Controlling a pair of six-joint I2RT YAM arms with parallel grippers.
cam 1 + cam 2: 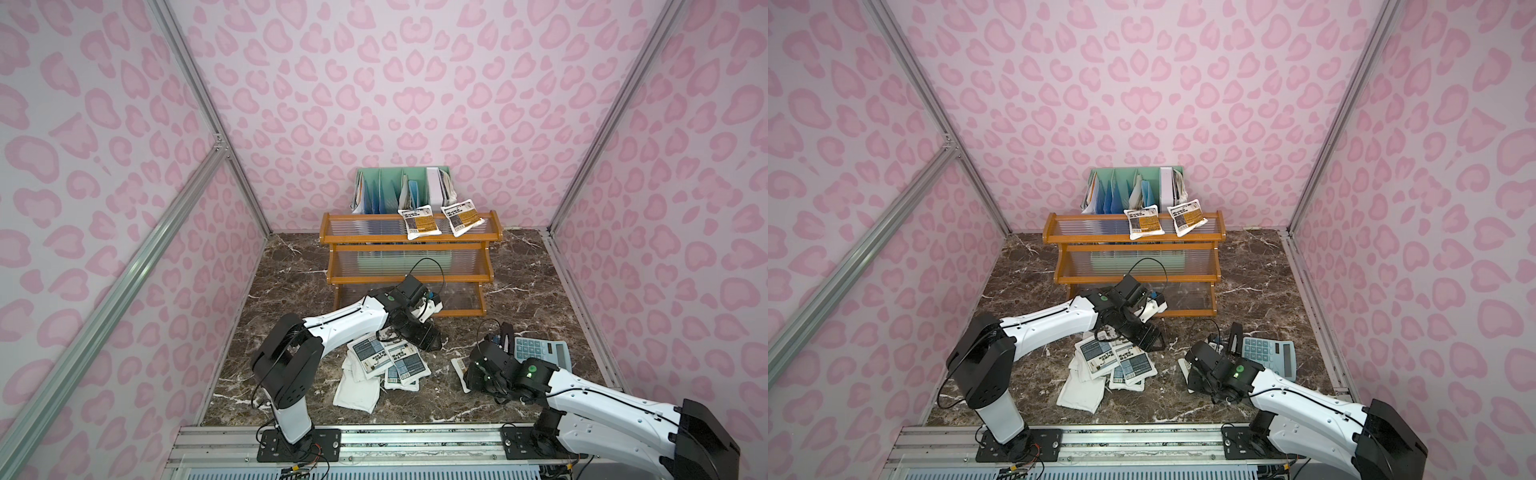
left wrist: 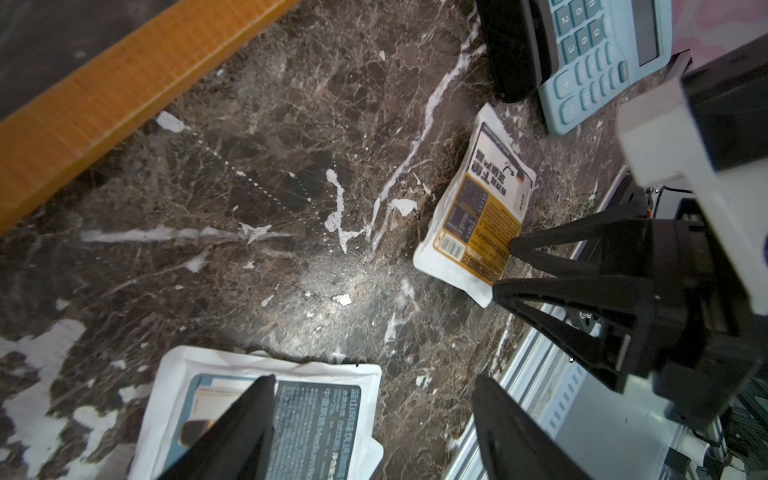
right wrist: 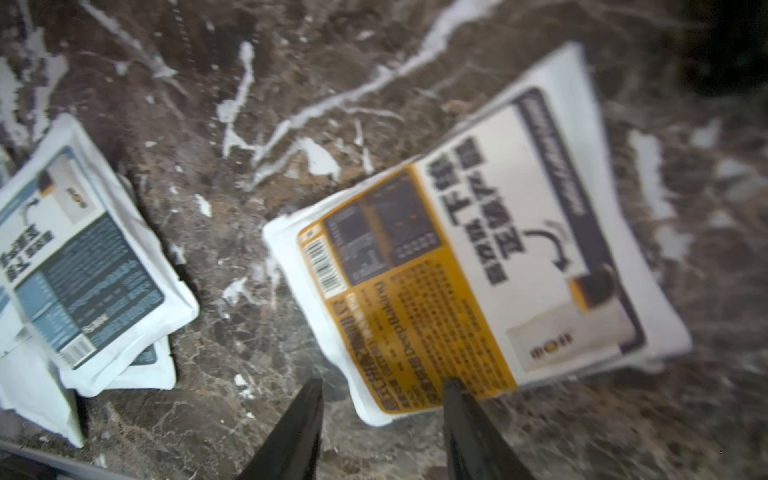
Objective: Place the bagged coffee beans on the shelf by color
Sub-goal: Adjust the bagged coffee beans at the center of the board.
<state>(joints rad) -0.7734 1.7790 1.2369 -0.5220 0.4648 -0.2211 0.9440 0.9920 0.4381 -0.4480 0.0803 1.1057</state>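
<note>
The right gripper (image 3: 382, 384) stands with its jaws apart astride a corner of an orange-yellow pouch (image 3: 478, 249), not clamped. This is toward the worktop's (image 1: 291, 270) front right, just beside a calculator (image 1: 540, 351). The left gripper (image 2: 374, 379), jaws wide, hangs over a blue pouch (image 2: 316, 415) on the heap (image 1: 386, 365) at front centre. Two orange-yellow pouches (image 1: 419, 222) lie on the right end of the shelf's (image 1: 365, 241) top tier, near the back edge.

On the dark marble tabletop (image 1: 519, 282) stand a wooden shelf (image 1: 361, 241) and, behind it, a green file rack (image 1: 388, 183). A heap of pouches (image 1: 384, 365), a lone orange pouch (image 3: 457, 270) and a calculator (image 1: 540, 351) lie nearer the front. Two orange pouches (image 1: 419, 223) (image 1: 462, 218) rest side by side on the shelf's top tier.
</note>
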